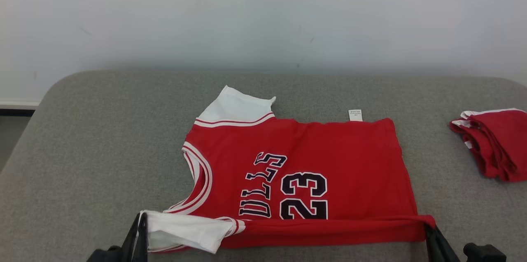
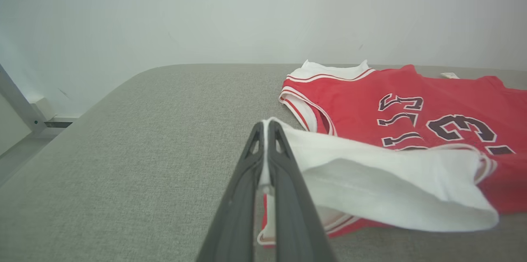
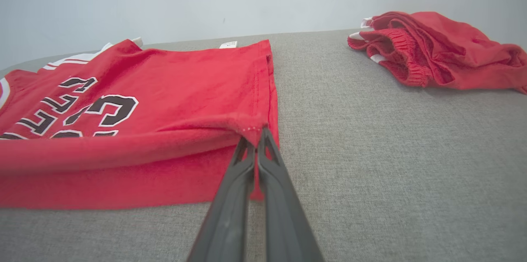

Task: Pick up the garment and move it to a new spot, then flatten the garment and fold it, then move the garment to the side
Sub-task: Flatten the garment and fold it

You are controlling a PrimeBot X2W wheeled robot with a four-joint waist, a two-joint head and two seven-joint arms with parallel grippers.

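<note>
Jersey (image 1: 329, 159) near edge pinched between left gripper (image 1: 140, 223) and right gripper (image 1: 430, 229).

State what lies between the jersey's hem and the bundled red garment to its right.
Nothing but bare grey surface separates the jersey from the bundled red garment; the head and right wrist views both show it.

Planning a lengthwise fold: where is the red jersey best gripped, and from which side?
At the two ends of its near long edge, from the robot's side. The jersey lies flat and sideways, that edge nearest. The left gripper is shut on the white shoulder corner, the right gripper on the hem corner, so the edge should lift evenly.
</note>
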